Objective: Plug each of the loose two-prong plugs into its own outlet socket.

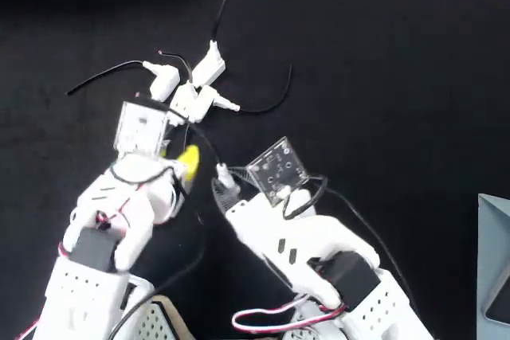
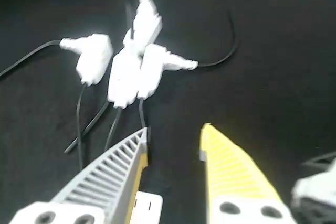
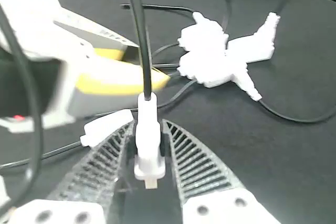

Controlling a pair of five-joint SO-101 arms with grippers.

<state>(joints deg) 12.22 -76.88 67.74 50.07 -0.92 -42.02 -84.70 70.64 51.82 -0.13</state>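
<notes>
Plug (image 3: 147,153) sits clamped in the right tool (image 3: 148,128), beside the left tool (image 2: 175,129), which gapes open near the outlet cluster (image 2: 128,72); black cords (image 2: 87,127) lie between them on the surface (image 1: 398,77).

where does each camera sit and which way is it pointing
High view: fixed above the table, looking down; both white arms extend from the bottom edge toward the socket cluster.
Left wrist view: on the left arm's wrist, looking past its open left pincer at the socket cluster.
Right wrist view: on the right arm's wrist, looking past the right pincer, shut on a corded plug, toward the socket cluster.
Shared: all three show the socket cluster; the right wrist view also catches the left pincer's yellow finger.
</notes>
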